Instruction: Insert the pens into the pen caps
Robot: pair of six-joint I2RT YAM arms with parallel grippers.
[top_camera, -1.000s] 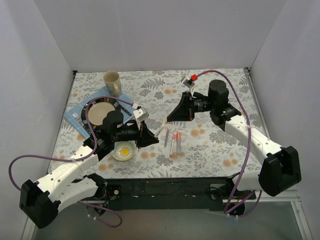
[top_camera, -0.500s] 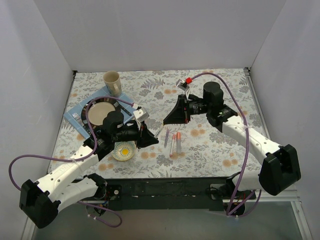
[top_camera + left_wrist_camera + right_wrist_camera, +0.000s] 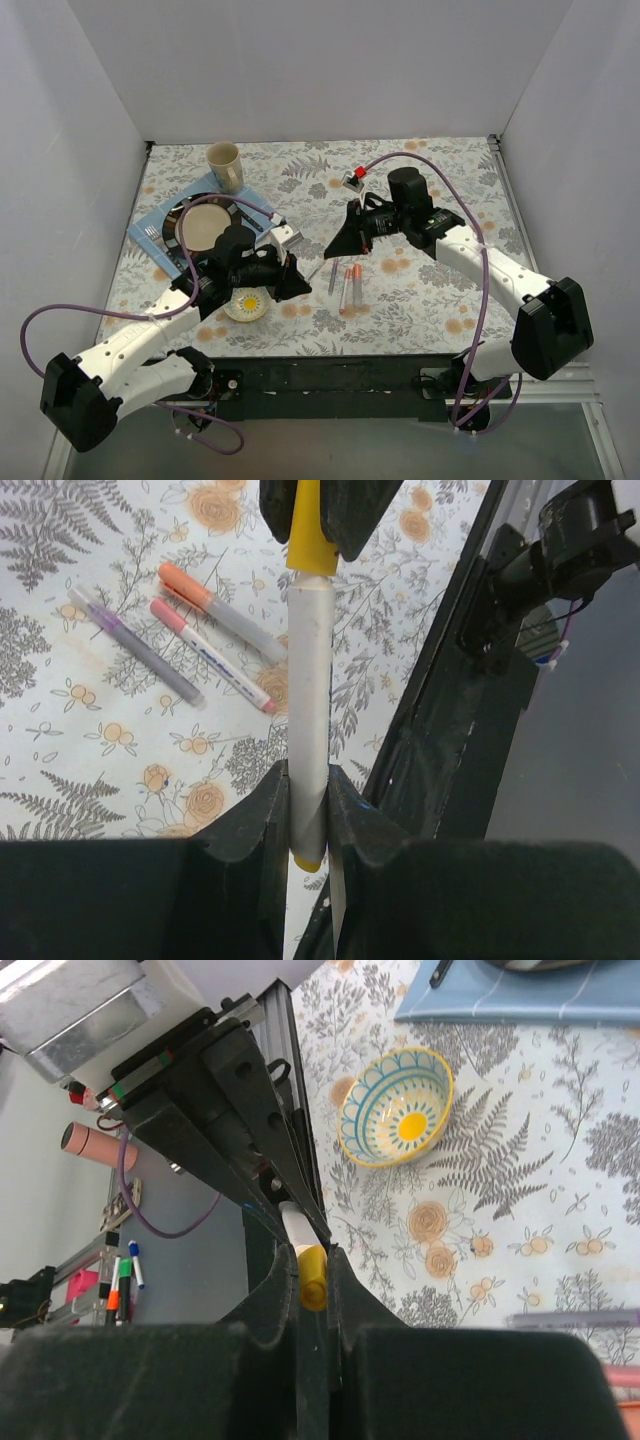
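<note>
– Yellow-ended pen [image 3: 308, 680]: who has it?
– That's the left gripper [image 3: 308, 785]. Fingers clenched on the pale barrel near its tail, with a yellow stub poking out on their near side. The barrel runs straight ahead from the fingers.
– And the cap [image 3: 312, 1278]?
– It's yellow, pinched tight between the fingers of the right gripper [image 3: 308, 1260]. Its mouth meets the barrel's far end, in line. Can't tell how deep it's seated.
– Off the table?
– Yes. Pen and cap hang in the air between the two grippers, which face each other tip to tip.
– Other pens?
– Left wrist view: three lie flat on the floral cloth [image 3: 60, 770], beyond the left fingers and to their left. Purple pen [image 3: 135, 648] leftmost, then pink pen [image 3: 210, 655], with orange pen [image 3: 215, 600] farthest out. They're close together, roughly parallel, clear of both grippers.
– Anything past the right fingers?
– Right wrist view: a bowl [image 3: 395, 1105] with a blue-patterned rim and yellow centre. Farther out is the edge of a blue mat [image 3: 520, 1005]. Top view shows a plate [image 3: 200, 232] on that mat and a cup [image 3: 224, 165] behind it.
</note>
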